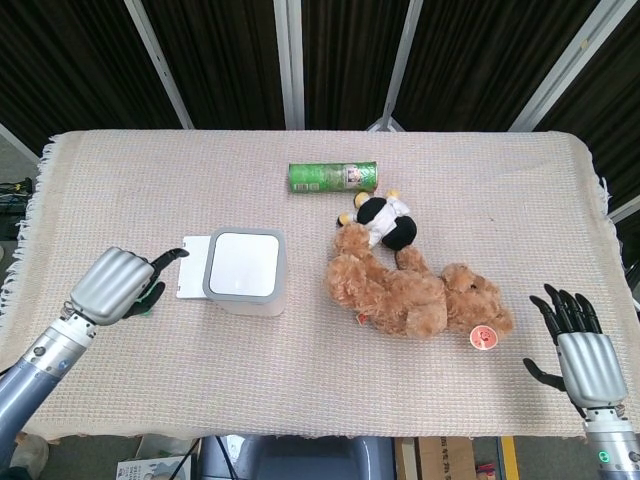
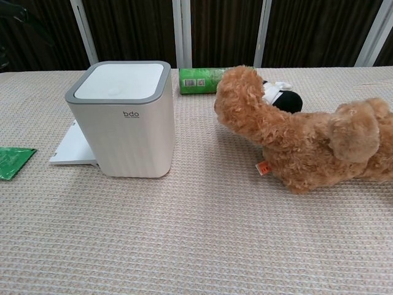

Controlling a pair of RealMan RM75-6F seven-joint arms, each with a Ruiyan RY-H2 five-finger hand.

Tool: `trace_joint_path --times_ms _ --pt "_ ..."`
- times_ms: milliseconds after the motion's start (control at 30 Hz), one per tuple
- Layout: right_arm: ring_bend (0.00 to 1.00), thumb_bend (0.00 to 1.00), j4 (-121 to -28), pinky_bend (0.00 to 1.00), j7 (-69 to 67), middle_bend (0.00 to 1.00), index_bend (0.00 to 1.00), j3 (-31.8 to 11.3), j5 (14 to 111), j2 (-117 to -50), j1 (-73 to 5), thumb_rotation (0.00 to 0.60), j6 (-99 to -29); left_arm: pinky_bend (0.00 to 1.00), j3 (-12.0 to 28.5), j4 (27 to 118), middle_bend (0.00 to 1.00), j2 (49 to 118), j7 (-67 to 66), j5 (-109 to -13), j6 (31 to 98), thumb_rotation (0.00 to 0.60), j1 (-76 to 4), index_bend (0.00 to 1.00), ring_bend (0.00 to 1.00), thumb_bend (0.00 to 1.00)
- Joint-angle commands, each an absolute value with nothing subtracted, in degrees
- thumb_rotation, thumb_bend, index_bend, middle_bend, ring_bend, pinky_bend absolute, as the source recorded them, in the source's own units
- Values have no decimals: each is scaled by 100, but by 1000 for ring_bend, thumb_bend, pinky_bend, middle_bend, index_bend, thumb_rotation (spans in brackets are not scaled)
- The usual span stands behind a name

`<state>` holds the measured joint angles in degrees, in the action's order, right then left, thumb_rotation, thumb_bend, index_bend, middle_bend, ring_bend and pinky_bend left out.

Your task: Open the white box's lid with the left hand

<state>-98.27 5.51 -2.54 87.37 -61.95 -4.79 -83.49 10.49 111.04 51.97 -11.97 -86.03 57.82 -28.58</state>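
Note:
The white box [image 1: 245,272] with a grey rim stands left of the table's middle, its flat white lid [image 2: 121,80] down and level. My left hand [image 1: 115,285] hovers a short way to the box's left, back upward, one dark finger reaching out towards the box without touching it; it holds nothing. At the front right corner of the table my right hand [image 1: 582,356] is empty, its fingers spread. The chest view shows only dark fingers of the left hand, at its top left corner.
A white flat sheet [image 1: 192,267] lies against the box's left side, under the reaching finger. A green packet [image 2: 12,161] lies further left. A brown teddy bear [image 1: 415,292], a black-and-white plush [image 1: 385,220] and a green can [image 1: 332,177] lie to the right of the box.

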Motion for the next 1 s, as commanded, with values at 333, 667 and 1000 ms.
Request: trace_joint_path --times_ms 333,667,1000 --pt "0 191 -9814 0 528 43 146 -258 8727 -6187 -477 600 -8358 740 871 11621 798 5315 -1622 -8359 5274 600 -3214 237 755 719" --pt "0 191 -9797 0 494 43 146 -260 8707 -6167 -474 600 -8355 740 943 11631 798 5618 -2073 -7882 5132 600 -3525 219 755 719" --pt "0 191 -9758 0 381 43 146 -260 8717 -6108 -447 600 -8398 740 893 11649 798 5873 -2676 -7412 5160 600 -3723 216 755 718"
